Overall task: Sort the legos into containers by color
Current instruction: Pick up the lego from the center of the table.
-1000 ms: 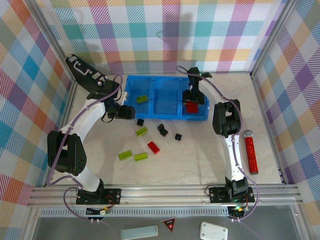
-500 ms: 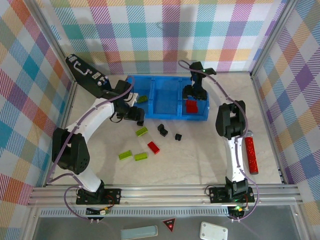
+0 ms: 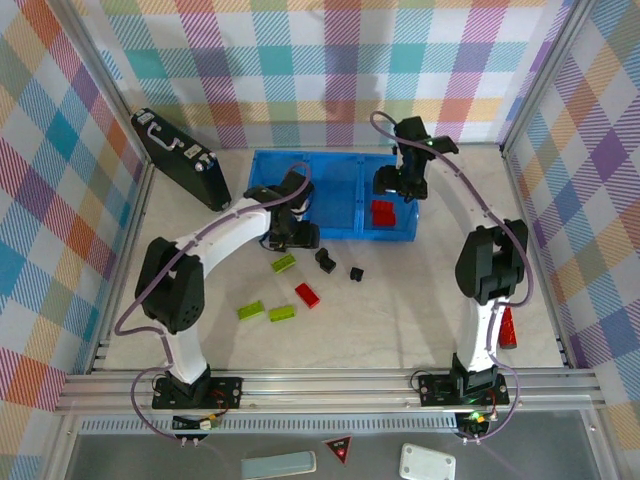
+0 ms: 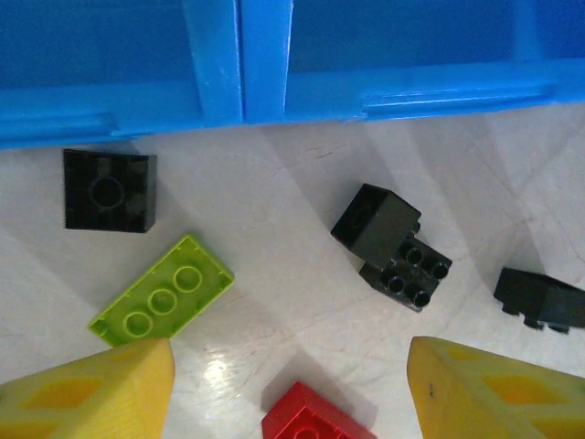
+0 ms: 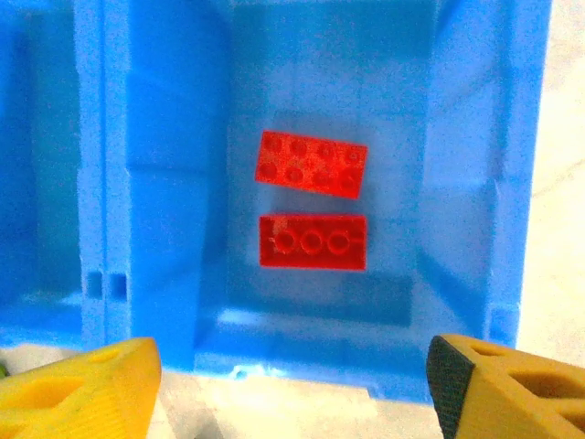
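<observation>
The blue tray [image 3: 335, 170] with its three containers stands at the back of the table. Two red legos [image 5: 313, 241] lie in its right compartment [image 3: 383, 212]. My right gripper [image 5: 292, 389] hangs open over that compartment's near wall [image 3: 392, 185], holding nothing. My left gripper [image 4: 291, 389] is open low over the table just in front of the tray [image 3: 298, 240]. Under it lie a lime-green brick [image 4: 163, 291], a black cube [image 4: 110, 190], a black pair [image 4: 391, 247] and a red brick [image 4: 315, 416], which sits on the table between the fingers, not gripped.
More loose bricks lie on the table: green ones [image 3: 250, 310] [image 3: 282, 313] and a black one [image 3: 356, 272]. A black briefcase [image 3: 180, 158] leans at the back left. A long red object [image 3: 507, 328] lies by the right arm's base.
My left arm swung right from the tray's left end to the loose bricks in front of it, jaws narrowing a little. The right gripper drew back from the red compartment.
</observation>
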`<action>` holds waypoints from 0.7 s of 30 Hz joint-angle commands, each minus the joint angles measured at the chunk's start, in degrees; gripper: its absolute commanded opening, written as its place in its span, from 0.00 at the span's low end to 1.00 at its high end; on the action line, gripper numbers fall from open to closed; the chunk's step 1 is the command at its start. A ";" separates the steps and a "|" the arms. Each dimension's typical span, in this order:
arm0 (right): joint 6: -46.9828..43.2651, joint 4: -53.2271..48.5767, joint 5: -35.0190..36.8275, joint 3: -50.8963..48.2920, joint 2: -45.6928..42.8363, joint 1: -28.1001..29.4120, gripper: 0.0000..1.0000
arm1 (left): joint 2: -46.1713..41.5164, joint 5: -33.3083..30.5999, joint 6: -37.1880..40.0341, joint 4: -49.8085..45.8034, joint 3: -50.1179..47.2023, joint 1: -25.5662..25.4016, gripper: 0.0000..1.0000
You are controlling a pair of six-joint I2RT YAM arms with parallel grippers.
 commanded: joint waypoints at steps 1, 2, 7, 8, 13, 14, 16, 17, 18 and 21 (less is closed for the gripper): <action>1.35 1.57 0.19 -3.96 -5.04 0.01 0.78 | 1.75 -4.78 -10.16 1.62 1.61 -1.76 0.68; 1.50 2.01 0.38 -5.15 -6.27 -0.04 0.78 | 2.31 -5.64 -12.39 2.17 1.61 -2.35 0.68; 1.87 3.72 0.18 -10.26 -10.80 -0.51 0.78 | 4.34 -10.07 -22.22 4.27 1.48 -5.87 0.69; 1.87 3.91 0.02 -10.91 -11.41 -0.67 0.78 | 4.75 -10.65 -24.73 4.54 1.43 -6.36 0.69; 1.52 4.31 -0.49 -13.33 -13.66 -1.26 0.77 | 6.53 -14.21 -35.22 4.96 1.02 -8.67 0.70; 1.41 4.42 -0.48 -13.80 -14.22 -1.38 0.77 | 7.01 -14.85 -37.19 4.22 1.42 -8.92 0.70; 1.30 4.71 -0.84 -14.89 -15.22 -1.66 0.77 | 7.75 -15.15 -39.08 4.08 1.79 -9.13 0.70; 1.16 4.94 -0.95 -15.34 -15.72 -1.83 0.77 | 7.96 -15.13 -39.50 4.76 1.54 -9.15 0.70; 1.07 5.03 -1.11 -15.75 -16.17 -1.92 0.77 | 8.14 -14.77 -39.80 5.89 1.19 -9.29 0.69; 0.78 5.22 -1.23 -16.77 -17.17 -2.39 0.77 | 8.75 -13.86 -41.19 7.71 0.45 -9.44 0.69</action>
